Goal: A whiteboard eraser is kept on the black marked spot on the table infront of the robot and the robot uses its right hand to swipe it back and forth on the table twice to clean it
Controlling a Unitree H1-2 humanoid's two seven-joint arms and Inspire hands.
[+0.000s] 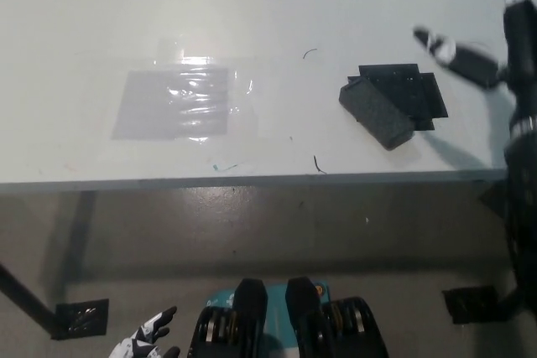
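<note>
The black right robot hand (491, 60) hung at the frame's right edge, fingers spread, holding nothing. The dark grey block-shaped whiteboard eraser (377, 113) lay to its lower left on the white counter (268, 23), partly over the black marked spot (411, 87), long axis diagonal. The white left robot hand (149, 339) rested far off, lower left.

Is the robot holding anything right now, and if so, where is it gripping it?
Nothing is held. The black right hand is raised, clear of the eraser, which lies alone on the table. The white left hand rests low, empty.
</note>
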